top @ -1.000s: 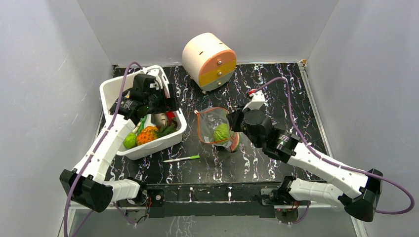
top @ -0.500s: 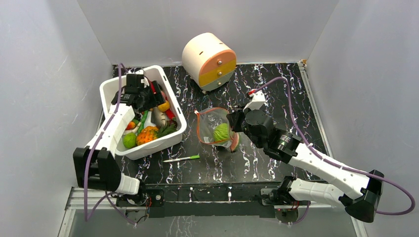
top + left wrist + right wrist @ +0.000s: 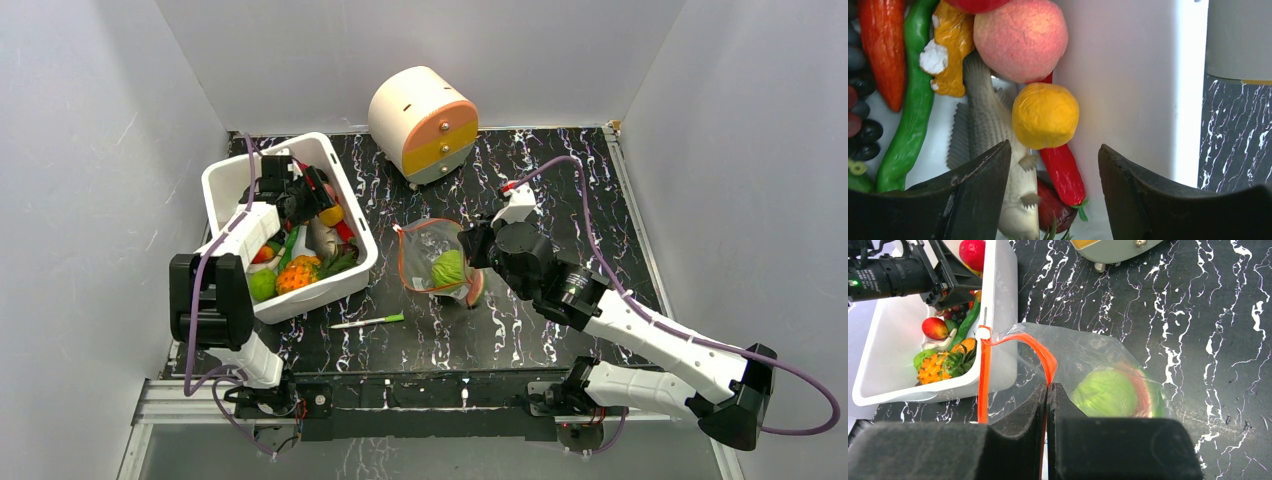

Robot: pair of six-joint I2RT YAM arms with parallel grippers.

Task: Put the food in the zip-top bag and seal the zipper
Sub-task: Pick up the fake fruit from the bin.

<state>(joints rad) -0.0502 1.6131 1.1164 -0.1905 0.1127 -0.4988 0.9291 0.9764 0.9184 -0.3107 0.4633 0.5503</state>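
Green food piece and watermelon slice lay in zip-top bag | right claw clamped on zipper | left claw apart above yellow food in bin, 9 o'clock of bag | rest unbagged, unsealed

Nothing legible to call out: no readable text, label, brand, number or sign in any of the three views.
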